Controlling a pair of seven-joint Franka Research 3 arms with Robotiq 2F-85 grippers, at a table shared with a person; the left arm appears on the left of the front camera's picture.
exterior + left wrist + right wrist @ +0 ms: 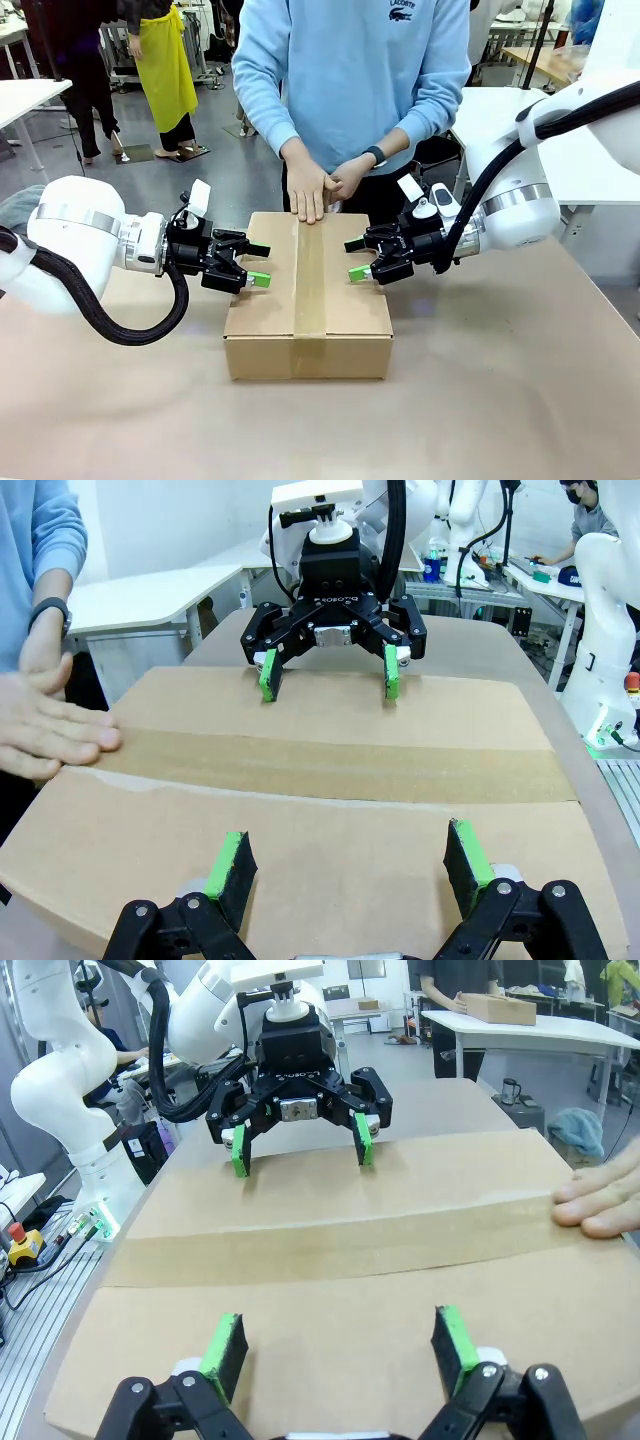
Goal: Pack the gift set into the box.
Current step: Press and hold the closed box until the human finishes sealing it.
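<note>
Box (308, 300) closed and taped, resting on the bench (500, 400). Left hand (243, 265) and right hand (362, 258) both spread, empty, hovering over the flaps from opposite sides. Person's hand (308, 190) pressing the tape (309, 280): possible pinch if descending. Gift set presumably inside.

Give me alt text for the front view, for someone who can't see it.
A closed, taped cardboard box sits on a table between the open left gripper and open right gripper, which point at each other above it. A person's hand presses the tape at the far edge.
</note>
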